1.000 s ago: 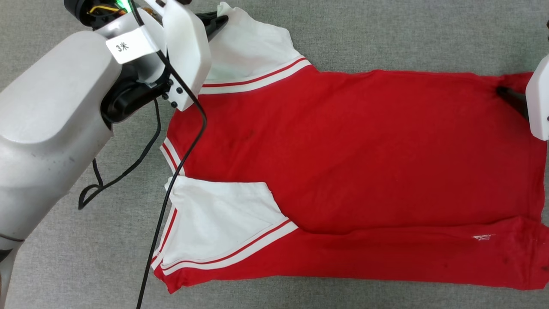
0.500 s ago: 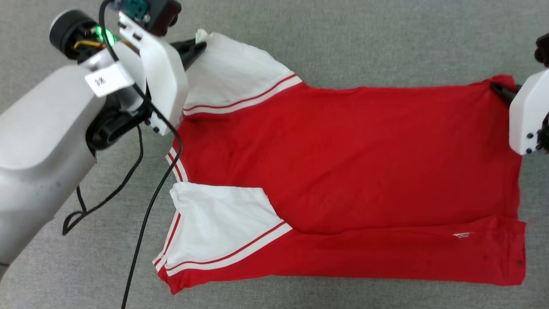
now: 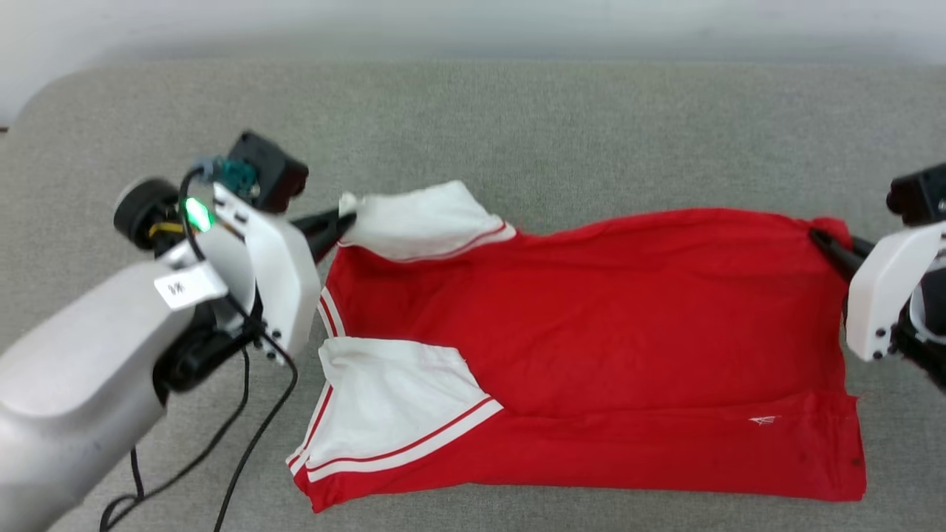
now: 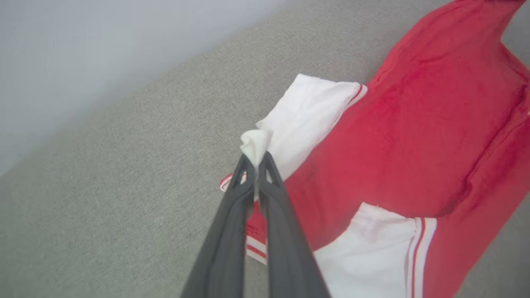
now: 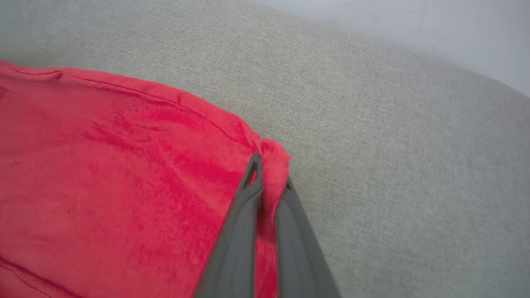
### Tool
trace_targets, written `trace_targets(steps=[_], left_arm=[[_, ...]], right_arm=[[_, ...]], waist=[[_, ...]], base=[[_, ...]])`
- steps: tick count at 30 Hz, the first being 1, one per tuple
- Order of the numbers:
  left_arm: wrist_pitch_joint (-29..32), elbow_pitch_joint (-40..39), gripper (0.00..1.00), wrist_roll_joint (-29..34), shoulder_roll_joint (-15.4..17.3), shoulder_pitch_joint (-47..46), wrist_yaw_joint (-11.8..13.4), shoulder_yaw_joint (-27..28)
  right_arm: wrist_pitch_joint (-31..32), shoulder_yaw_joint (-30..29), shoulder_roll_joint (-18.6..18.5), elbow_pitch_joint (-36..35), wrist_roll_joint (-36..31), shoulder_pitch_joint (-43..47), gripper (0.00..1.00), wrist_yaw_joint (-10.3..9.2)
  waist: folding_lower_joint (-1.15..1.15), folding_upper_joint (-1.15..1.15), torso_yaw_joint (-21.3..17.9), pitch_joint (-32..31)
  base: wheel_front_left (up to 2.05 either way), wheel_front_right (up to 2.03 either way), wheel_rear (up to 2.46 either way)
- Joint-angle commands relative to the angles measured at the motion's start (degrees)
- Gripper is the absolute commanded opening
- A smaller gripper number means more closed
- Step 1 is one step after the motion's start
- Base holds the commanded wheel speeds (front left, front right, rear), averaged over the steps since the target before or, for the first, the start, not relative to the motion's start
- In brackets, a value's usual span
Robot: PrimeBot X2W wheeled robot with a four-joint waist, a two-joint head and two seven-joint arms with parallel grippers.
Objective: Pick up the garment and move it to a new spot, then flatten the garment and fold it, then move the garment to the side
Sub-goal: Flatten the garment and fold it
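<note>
While the garment (image 3: 591, 318) lies spread across the grey fabric worktop (image 3: 517, 125), plain red side up, with its collar end toward the robot's left and its hem toward the right, you have both arms reaching in from the sides. The left arm's pale forearm (image 3: 66, 391) slants up from the lower left corner of the head view, a black cable (image 3: 251, 443) trailing beneath it, and its wrist is turned so the left end effector (image 3: 346, 222) points rightward. Its dark fingers are clenched on the tip of the far white sleeve (image 3: 425, 218); the left wrist view shows the left end effector (image 4: 254, 159) pinching a white tuft of that cloth. The near sleeve (image 3: 392, 399) lies flat, folded in over the red body. At the right edge, the right end effector (image 3: 819, 238) points leftward, and its wrist view shows it (image 5: 269, 165) clamped tight on the far hem corner of the garment (image 5: 103, 165), red cloth bunched between the tips.
</note>
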Motion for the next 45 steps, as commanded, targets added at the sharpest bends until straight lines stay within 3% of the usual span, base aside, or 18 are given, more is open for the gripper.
trace_targets(steps=[1,2,8,15,25,32,33,34,35,36,40,45], left_arm=[[-0.73,-1.07,0.00,-0.51,0.81,2.16,0.94,-0.10],[-1.55,-2.90,0.00,-1.01,2.16,5.49,2.29,-0.67],[-2.61,-6.48,0.00,-2.25,4.99,12.35,4.76,-2.31],[-4.37,-9.29,0.00,-4.27,6.76,19.87,7.17,-4.13],[-6.16,-6.32,0.00,-5.99,5.74,25.18,7.84,-5.93],[-7.51,-2.46,0.00,-6.55,3.41,26.97,7.44,-6.62],[-7.95,-1.69,0.00,-6.52,2.98,27.14,7.50,-6.58],[-8.34,-1.12,0.00,-6.41,2.73,27.23,7.65,-6.58],[-8.90,-0.56,0.15,-6.51,2.45,27.39,7.81,-6.43],[-9.78,-0.17,1.00,-6.42,2.18,27.57,8.09,-6.13],[-13.10,0.32,1.00,-6.62,1.42,29.05,9.56,-5.16],[-21.65,-1.02,1.00,-6.08,0.86,31.71,14.48,-1.72]], right_arm=[[-0.78,-0.34,-0.11,-0.51,0.40,1.89,0.00,-0.09],[-1.65,-0.47,-0.63,-1.65,0.94,5.00,0.00,-0.09],[-2.29,-0.80,-1.51,-4.66,2.16,11.66,0.00,-0.09],[-2.20,-1.93,-2.37,-7.55,3.33,19.22,0.00,-0.09],[-1.84,-4.96,-1.61,-10.00,4.43,27.44,0.00,-0.09],[-0.88,-5.27,0.53,-7.71,4.55,30.74,0.00,-0.09],[-1.33,-5.24,0.86,-7.18,4.20,30.82,0.11,-0.09],[-1.56,-5.37,1.28,-6.51,4.01,30.90,0.42,-0.09],[-1.80,-5.24,1.76,-6.06,3.96,31.06,1.00,-0.09],[-2.06,-5.16,2.13,-5.98,4.17,31.20,1.00,-0.09],[-3.60,-5.85,2.07,-6.75,4.62,31.27,1.00,-0.09],[-5.43,-8.56,0.11,-10.77,5.75,32.37,1.00,-0.09]], waist=[[0.01,0.00,0.07,-1.59],[0.01,0.00,0.06,-3.24],[0.01,0.00,-0.30,-6.18],[0.01,0.00,-0.40,-8.56],[0.01,0.00,-0.20,-9.14],[0.01,0.00,-0.31,-8.96],[0.01,0.00,-0.34,-8.98],[0.01,0.00,-0.38,-9.05],[0.01,0.00,-0.40,-9.21],[0.01,0.00,-0.41,-9.43],[0.01,0.00,-0.56,-10.60],[0.01,0.00,-0.46,-12.35]], base=[[0.00,0.00,0.00],[0.00,0.00,0.00],[0.00,0.00,0.00],[0.00,0.00,0.00],[0.00,0.00,0.00],[0.00,0.00,0.00],[0.00,0.00,0.00],[0.00,0.00,0.00],[0.00,0.00,0.00],[0.00,0.00,0.00],[0.00,0.00,0.00],[0.00,0.00,0.00]])
